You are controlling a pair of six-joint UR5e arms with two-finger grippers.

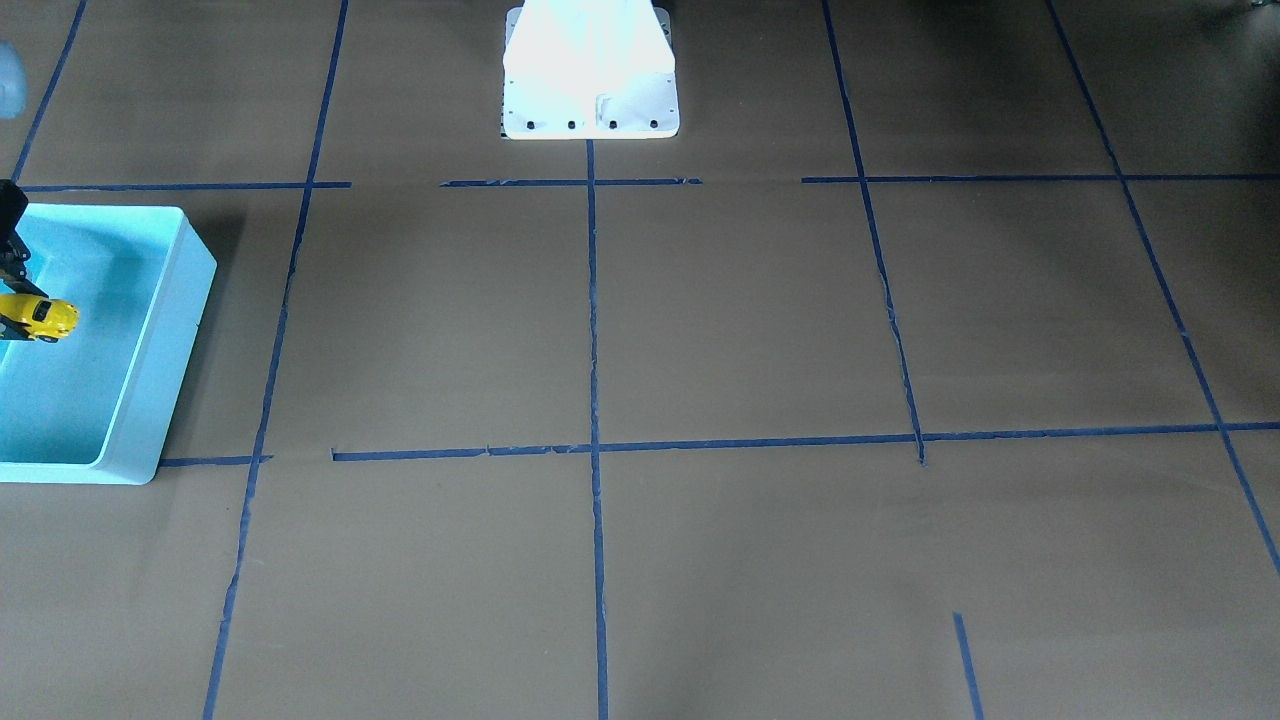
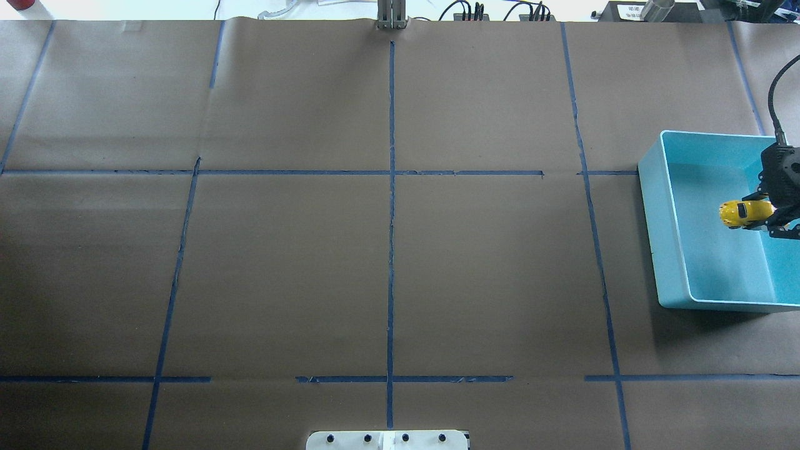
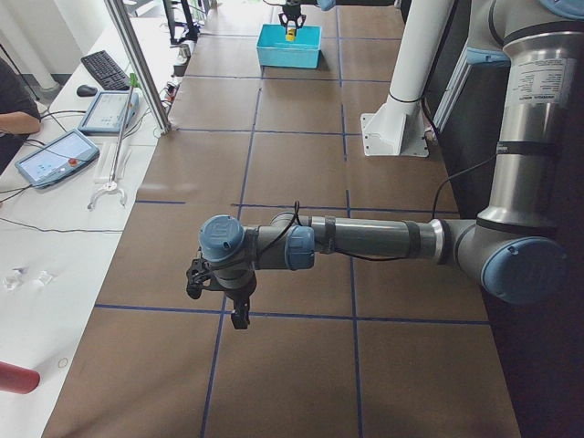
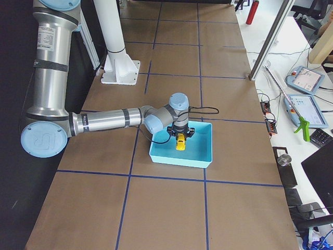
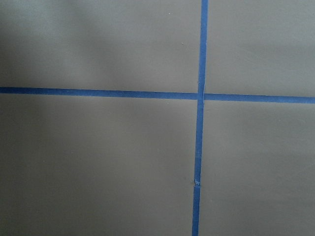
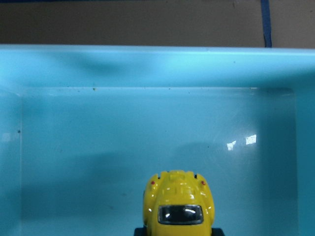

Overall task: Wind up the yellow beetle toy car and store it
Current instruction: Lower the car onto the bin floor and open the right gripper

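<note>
Holding yellow beetle toy car [image 2: 740,214] | right hand [image 2: 764,214] | over bin [image 2: 662,237]

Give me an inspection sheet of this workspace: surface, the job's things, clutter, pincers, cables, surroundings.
Surface: brown paper gridded with blue tape.
Job's things: yellow beetle toy car held within the outline of the light blue bin; contact with its floor unclear.
Clutter: nothing seen.
Pincers: right pincer shut on the car; left pincer hangs over bare paper, fully open.
Cables: black cable runs to the right wrist.
Surroundings: white pedestal; tablets and keyboard on a side bench.
</note>
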